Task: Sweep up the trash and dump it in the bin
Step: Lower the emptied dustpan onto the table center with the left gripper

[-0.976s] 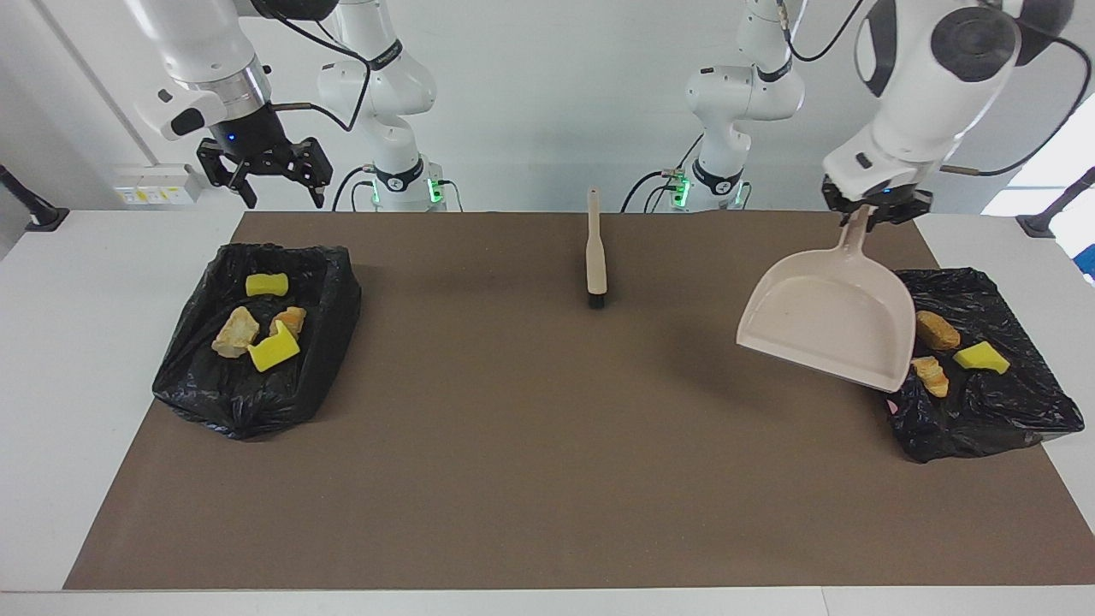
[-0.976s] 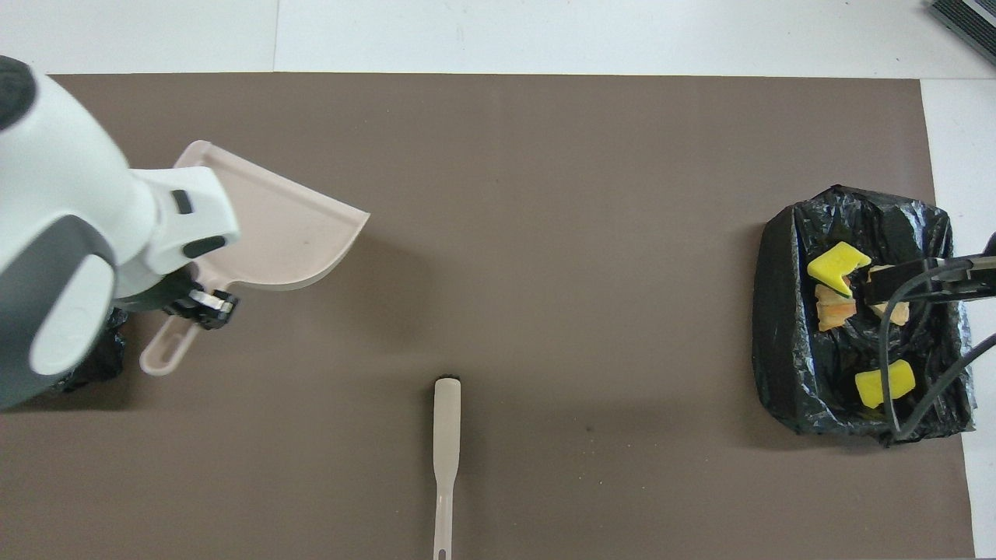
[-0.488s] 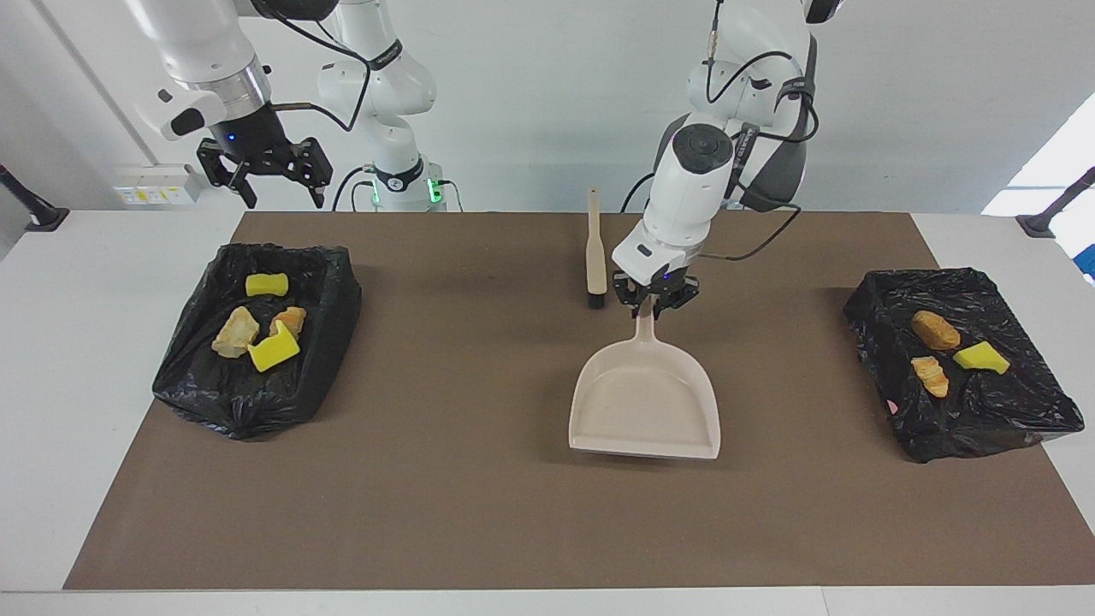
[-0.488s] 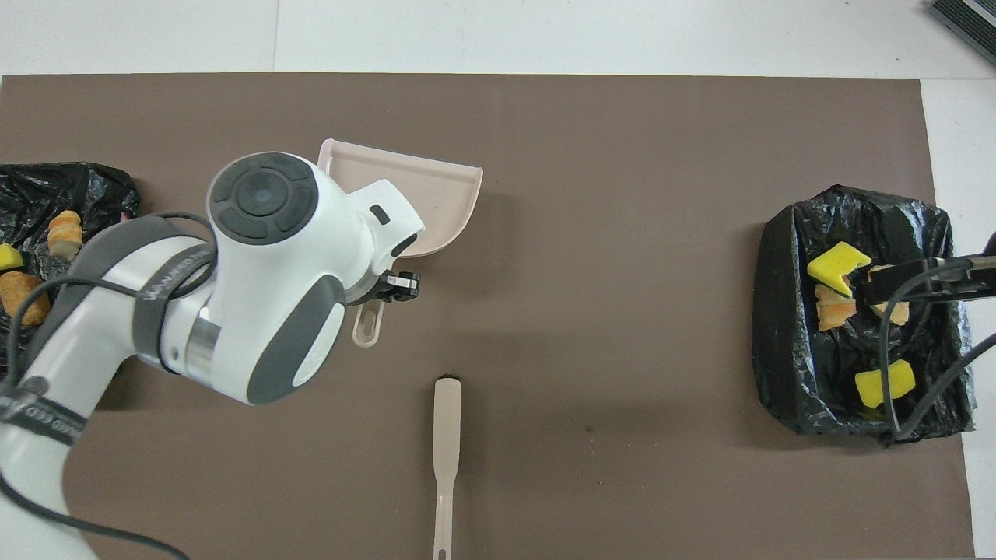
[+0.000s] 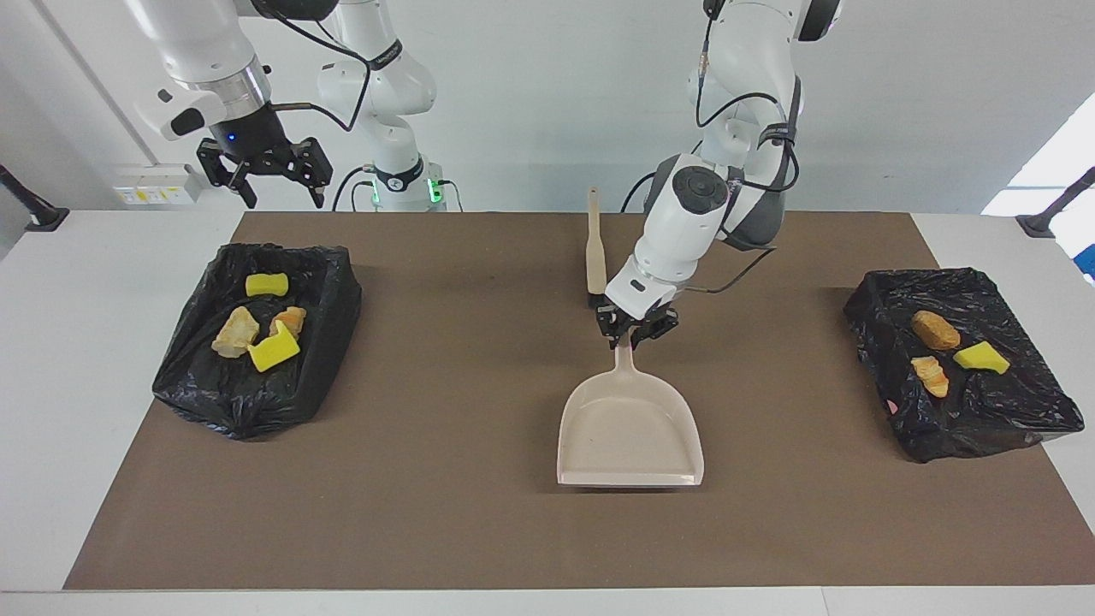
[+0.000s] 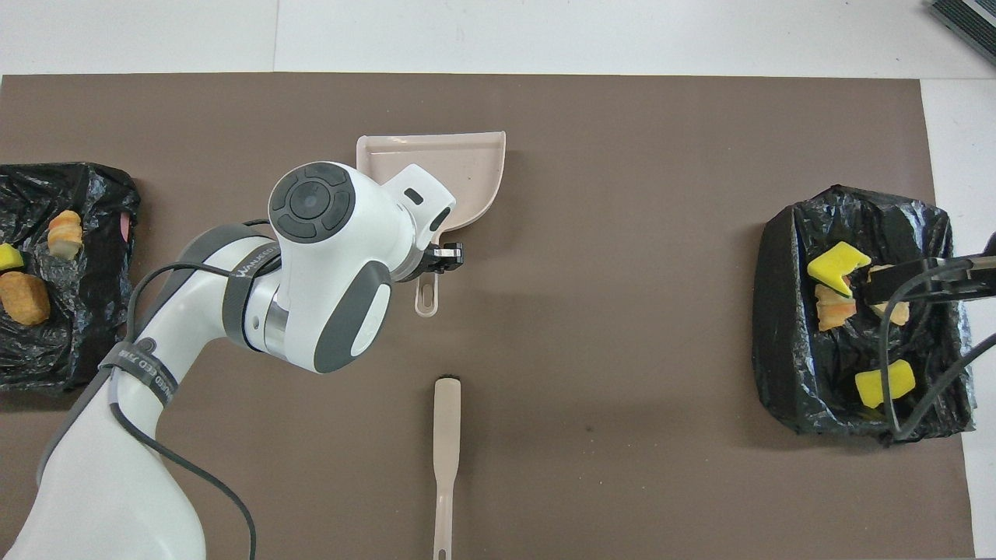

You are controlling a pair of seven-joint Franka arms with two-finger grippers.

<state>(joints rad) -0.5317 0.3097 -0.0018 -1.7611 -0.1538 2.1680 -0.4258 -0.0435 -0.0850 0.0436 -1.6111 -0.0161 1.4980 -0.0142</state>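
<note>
Mid-counter on the brown mat (image 5: pixel 479 513), we've got the left tool (image 5: pixel 633 335) clamped on the handle of the beige dustpan (image 5: pixel 629 432); pan looks flat on the mat or just off it, can't tell which, open mouth pointing away from the robots. Pan is empty. Beige hand brush (image 5: pixel 595 257) lies on the mat nearer to the robots than the pan, handle toward the robots, bristle end just beside the left tool, not touching as far as we can see. Trash is all bagged, split across two black-lined bins. Bin at the right arm's end (image 5: pixel 257 338) holds four pieces: yellow sponge chunk (image 5: pixel 267 284), tan bread piece (image 5: pixel 235 332), orange-tan piece (image 5: pixel 291 320), yellow-and-green sponge (image 5: pixel 274 349). Bin at the left arm's end (image 5: pixel 962 359) holds three: orange-tan croissant piece (image 5: pixel 937 329), smaller bread piece (image 5: pixel 930 375), yellow sponge (image 5: pixel 981 357). Our right tool (image 5: pixel 263 175) waits up in the air over the robots' edge of the counter by its bin, fingers spread wide apart, holding nothing. Overhead view shows the right arm's cable and links crossing over that bin's contents.
</note>
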